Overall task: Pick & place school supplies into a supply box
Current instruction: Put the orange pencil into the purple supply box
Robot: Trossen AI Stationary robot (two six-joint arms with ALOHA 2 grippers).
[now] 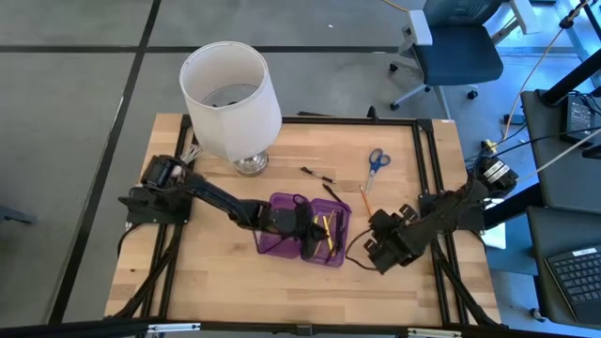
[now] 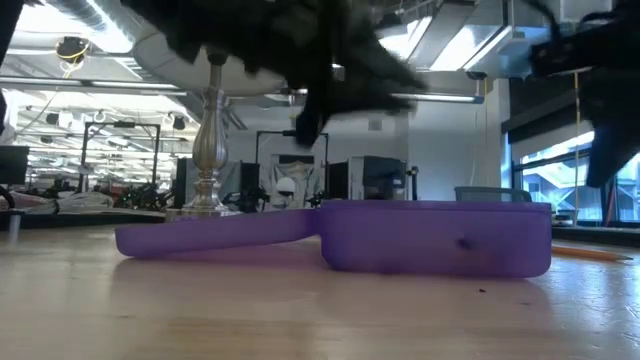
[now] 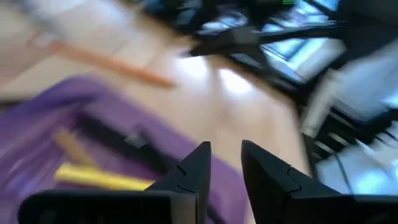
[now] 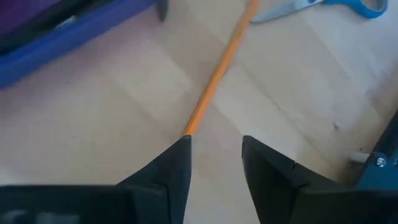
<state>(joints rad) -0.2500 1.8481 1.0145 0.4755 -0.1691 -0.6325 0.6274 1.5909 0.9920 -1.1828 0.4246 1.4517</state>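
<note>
Your left gripper (image 1: 315,233) hovers over purple supply box (image 1: 282,208), fingers apart, empty. Your right gripper (image 4: 214,152) fingers apart above orange pencil (image 4: 217,78) on worktop (image 1: 225,282).

One purple supply box (image 1: 302,235), one scissors (image 1: 377,161), one orange pencil (image 1: 364,199), one lamp (image 1: 232,103), two arms

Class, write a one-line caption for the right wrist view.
Open right gripper hovers over an orange pencil on the wooden table, blue-handled scissors beyond.
</note>
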